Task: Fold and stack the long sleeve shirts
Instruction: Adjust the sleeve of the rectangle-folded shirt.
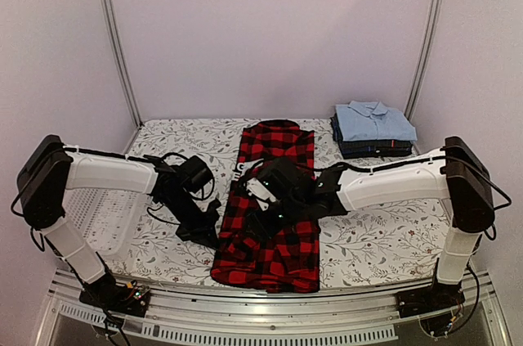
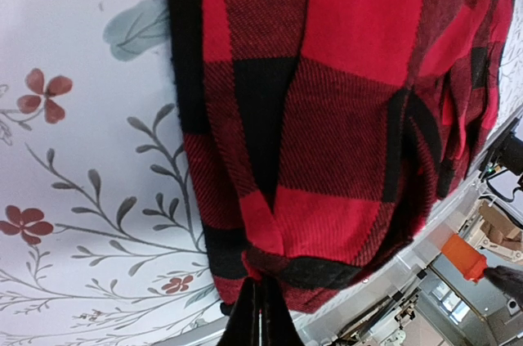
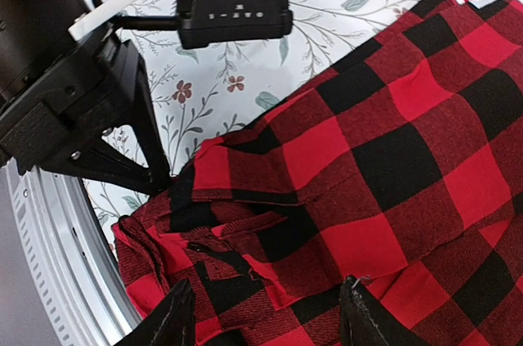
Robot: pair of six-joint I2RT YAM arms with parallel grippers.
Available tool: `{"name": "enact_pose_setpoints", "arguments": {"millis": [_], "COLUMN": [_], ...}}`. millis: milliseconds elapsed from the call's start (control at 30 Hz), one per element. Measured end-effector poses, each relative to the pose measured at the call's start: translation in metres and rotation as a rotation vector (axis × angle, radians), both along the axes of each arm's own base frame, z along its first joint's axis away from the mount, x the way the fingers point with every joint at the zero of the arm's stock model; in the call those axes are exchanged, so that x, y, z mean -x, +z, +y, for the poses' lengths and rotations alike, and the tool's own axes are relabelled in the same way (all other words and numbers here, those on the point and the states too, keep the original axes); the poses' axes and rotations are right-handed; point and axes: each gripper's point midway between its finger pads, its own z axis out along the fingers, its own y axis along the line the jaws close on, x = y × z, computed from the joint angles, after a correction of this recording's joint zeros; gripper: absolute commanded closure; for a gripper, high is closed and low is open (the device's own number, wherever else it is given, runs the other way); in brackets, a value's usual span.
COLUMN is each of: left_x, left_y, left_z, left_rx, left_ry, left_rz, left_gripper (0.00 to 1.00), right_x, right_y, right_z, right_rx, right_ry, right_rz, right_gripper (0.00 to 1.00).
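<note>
A red-and-black check long sleeve shirt [image 1: 274, 207] lies lengthwise in the middle of the table, its near end partly folded and rumpled. My left gripper [image 1: 211, 230] is at the shirt's left edge, near the front. In the left wrist view its jaws [image 2: 260, 289] are shut, pinching a fold of the shirt's hem [image 2: 327, 117]. My right gripper [image 1: 265, 213] hovers over the shirt's near left part. It is open, its fingertips [image 3: 176, 317] spread wide above layered check cloth [image 3: 392, 158], with nothing held. Folded long sleeve shirts [image 1: 372, 129] are stacked at the back right, light blue on top of dark navy.
A white mesh basket [image 1: 106, 215] stands at the left under the left arm. The tablecloth [image 1: 376, 231] is floral. The metal front rail [image 1: 245, 313] runs just below the shirt's near end. In the right wrist view the left gripper's black body [image 3: 90, 117] stands close beside the shirt.
</note>
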Motion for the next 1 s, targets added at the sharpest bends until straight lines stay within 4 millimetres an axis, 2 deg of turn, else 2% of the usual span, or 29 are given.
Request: {"name": "enact_pose_setpoints", "arguments": {"millis": [133, 467, 800, 867, 1000], "left_x": [-0.002, -0.003, -0.007, -0.008, -0.009], "left_y": [0.001, -0.001, 0.004, 0.004, 0.003], "left_z": [-0.002, -0.002, -0.006, -0.007, -0.007], "left_rx": [0.007, 0.003, 0.014, 0.016, 0.013], "left_ry": [-0.005, -0.009, -0.014, -0.015, -0.018], "left_rz": [-0.011, -0.010, -0.024, -0.026, -0.024], "left_gripper": [1.00, 1.00, 1.00, 1.00, 1.00], "right_x": [0.001, 0.005, 0.012, 0.013, 0.015], "right_y": [-0.005, -0.042, -0.047, -0.050, -0.055], "right_z": [0.008, 0.012, 0.015, 0.015, 0.014], "right_rx": [-0.002, 0.043, 0.035, 0.039, 0.053], "right_ry": [0.041, 0.111, 0.150, 0.157, 0.169], "right_rz": [-0.023, -0.012, 0.011, 0.016, 0.025], "right_gripper": [0.47, 0.61, 0.74, 0.79, 0.99]}}
